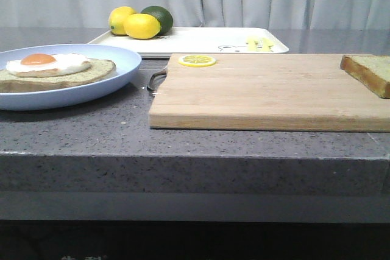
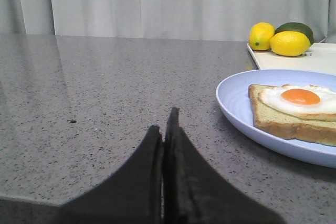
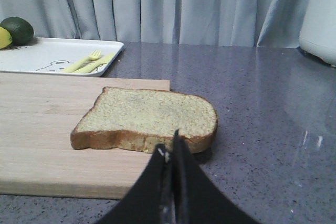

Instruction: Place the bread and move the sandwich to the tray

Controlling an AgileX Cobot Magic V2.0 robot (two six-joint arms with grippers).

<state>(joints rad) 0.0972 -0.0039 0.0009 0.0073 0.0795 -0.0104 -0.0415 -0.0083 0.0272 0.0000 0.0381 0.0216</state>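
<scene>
Thick square slice of bread with pale greenish-tan crumb and brown crust point(image 3: 149, 119) lies flat at the right end of the wooden cutting board point(image 1: 262, 92), overhanging its edge; judged light, soft, crushable, best gripped across that overhang; right end effector point(image 3: 172, 145) clenched, empty.

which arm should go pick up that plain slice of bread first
The right. Its gripper is shut, just in front of the bread at the cutting board's right end. The left gripper faces the plate instead.

Pale blue plate point(image 1: 116, 74), white tray point(image 1: 201, 39)
</scene>
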